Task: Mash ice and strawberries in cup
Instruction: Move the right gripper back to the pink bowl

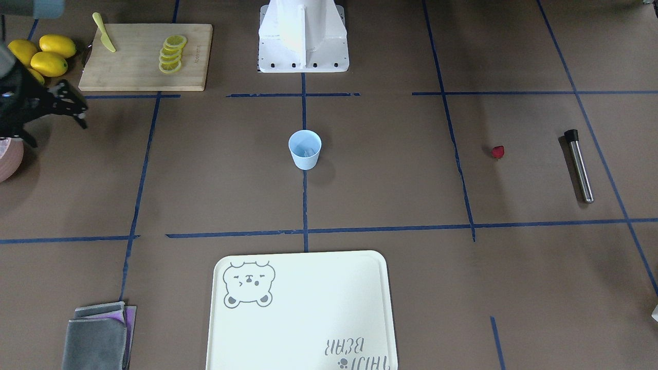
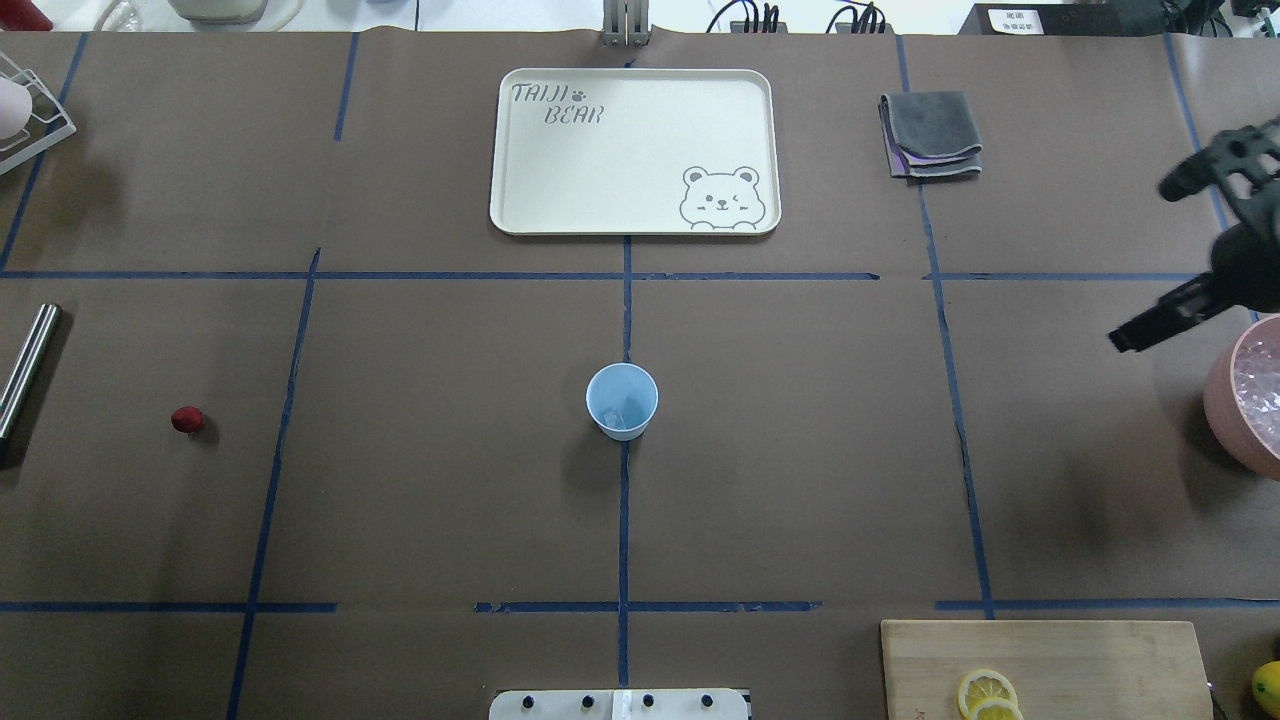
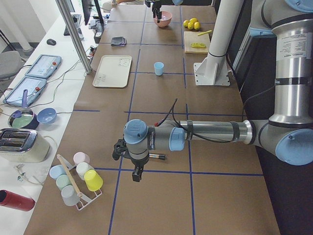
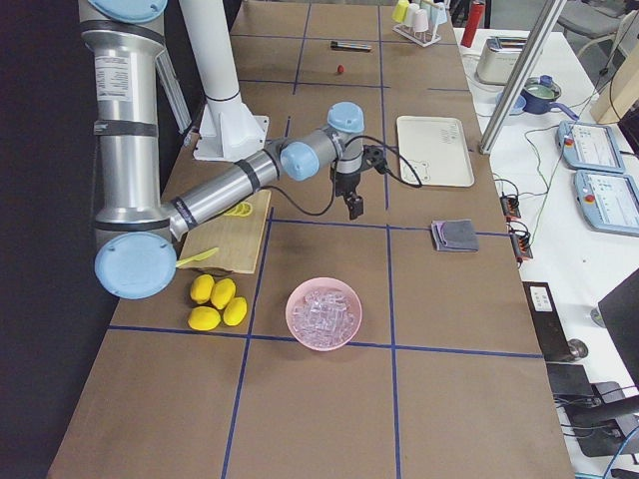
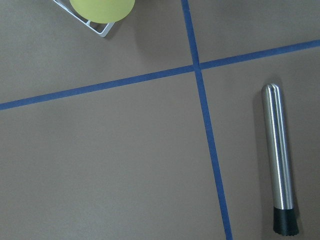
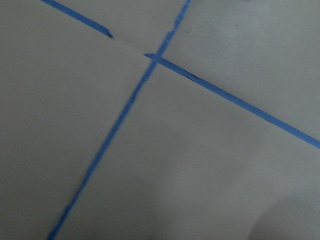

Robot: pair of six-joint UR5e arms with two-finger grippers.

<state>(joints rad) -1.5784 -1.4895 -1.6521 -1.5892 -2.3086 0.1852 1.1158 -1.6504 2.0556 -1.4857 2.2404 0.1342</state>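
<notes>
The light-blue cup (image 1: 305, 149) stands upright at the table's centre, also in the overhead view (image 2: 621, 400), with a piece of ice (image 2: 624, 411) inside. The red strawberry (image 2: 187, 420) lies on the table far to the robot's left, near a steel muddler (image 2: 25, 365). More ice (image 4: 323, 311) fills the pink bowl (image 2: 1222, 400). My right gripper (image 2: 1140, 265) hovers open and empty beside the bowl, well right of the cup. My left gripper (image 3: 134, 171) hangs over the muddler (image 5: 279, 165); I cannot tell whether it is open or shut.
A cream bear tray (image 2: 632, 150) lies beyond the cup, a folded grey cloth (image 2: 930, 135) to its right. A cutting board (image 1: 144, 56) holds lemon slices and a yellow knife (image 1: 104, 38); whole lemons (image 1: 49, 56) lie beside it. A rack of cups (image 3: 76, 181) stands at the left end.
</notes>
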